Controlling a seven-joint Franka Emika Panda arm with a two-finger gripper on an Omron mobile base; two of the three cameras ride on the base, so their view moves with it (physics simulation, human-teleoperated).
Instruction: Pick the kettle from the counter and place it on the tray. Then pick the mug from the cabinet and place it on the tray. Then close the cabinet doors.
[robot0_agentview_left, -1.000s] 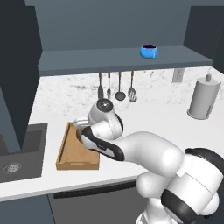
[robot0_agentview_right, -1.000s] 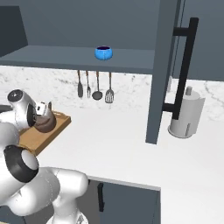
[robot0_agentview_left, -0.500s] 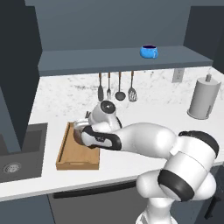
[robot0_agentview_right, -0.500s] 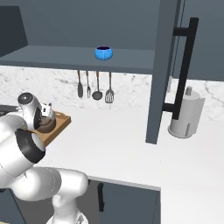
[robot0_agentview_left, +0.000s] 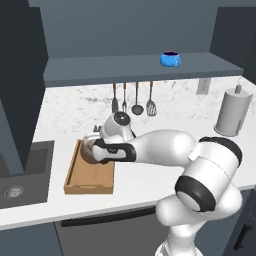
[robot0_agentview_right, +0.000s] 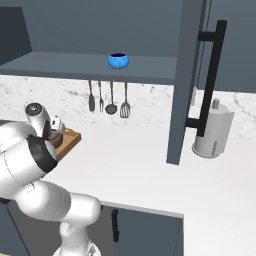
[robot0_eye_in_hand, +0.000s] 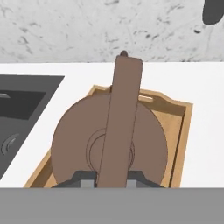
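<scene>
Across the room you have a white speckled counter (robot0_agentview_left: 165, 107) with a dark sink (robot0_agentview_left: 20, 175) inset at its left end and a marbled backsplash behind. Above it the cabinet (robot0_agentview_left: 140, 67) stands open, one door (robot0_agentview_right: 192, 75) with its black bar handle (robot0_agentview_right: 210, 80) swung out at right. On the shelf sits the blue mug (robot0_agentview_left: 170, 58), well apart from everything else. Four utensils (robot0_agentview_left: 132, 100) hang under the shelf; a grey paper-towel cylinder (robot0_agentview_left: 232, 112) stands at the far right of the counter.

Near the sink lies the wooden tray (robot0_agentview_left: 90, 175). Over its far end you see the kettle (robot0_eye_in_hand: 109, 140), brown, handle arching straight up toward the hand camera. The gripper (robot0_eye_in_hand: 109, 177) is clamped on that handle, fingers (robot0_eye_in_hand: 85, 179) pressed at each side.

Hard to make out for you: the arm hides most of the kettle in both base views, and you cannot tell if its base touches the tray floor. The tray's near end is cut off in the hand view. No readable writing or labels anywhere
</scene>
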